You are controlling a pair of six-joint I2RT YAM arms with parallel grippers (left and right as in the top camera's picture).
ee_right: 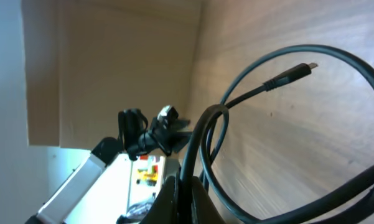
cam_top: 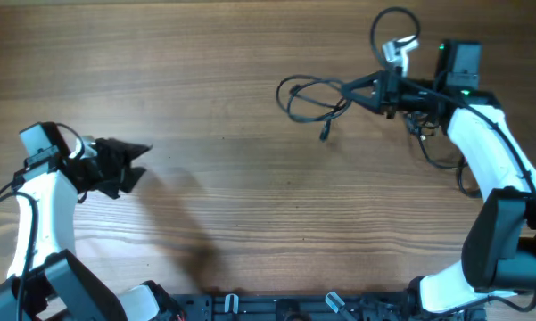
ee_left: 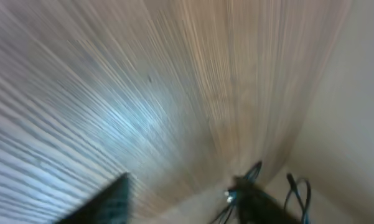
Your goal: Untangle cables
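Observation:
The cables (cam_top: 308, 96) are thin black loops at the table's back right, and one plug end (cam_top: 324, 135) trails toward the front. My right gripper (cam_top: 350, 87) is shut on them at their right side. In the right wrist view its fingers (ee_right: 190, 186) pinch one black cord, and a wide loop (ee_right: 323, 48) rises from them and ends in a plug (ee_right: 297, 73) above the wood. My left gripper (cam_top: 141, 160) hangs open and empty at the far left, well apart from the cables. The blurred left wrist view shows both of its fingers (ee_left: 106, 202).
The right arm's own thicker wire (cam_top: 392, 22) loops behind its wrist at the back edge. A black rail (cam_top: 276, 308) runs along the table's front edge. The bare wooden tabletop (cam_top: 250, 196) lies between the two arms.

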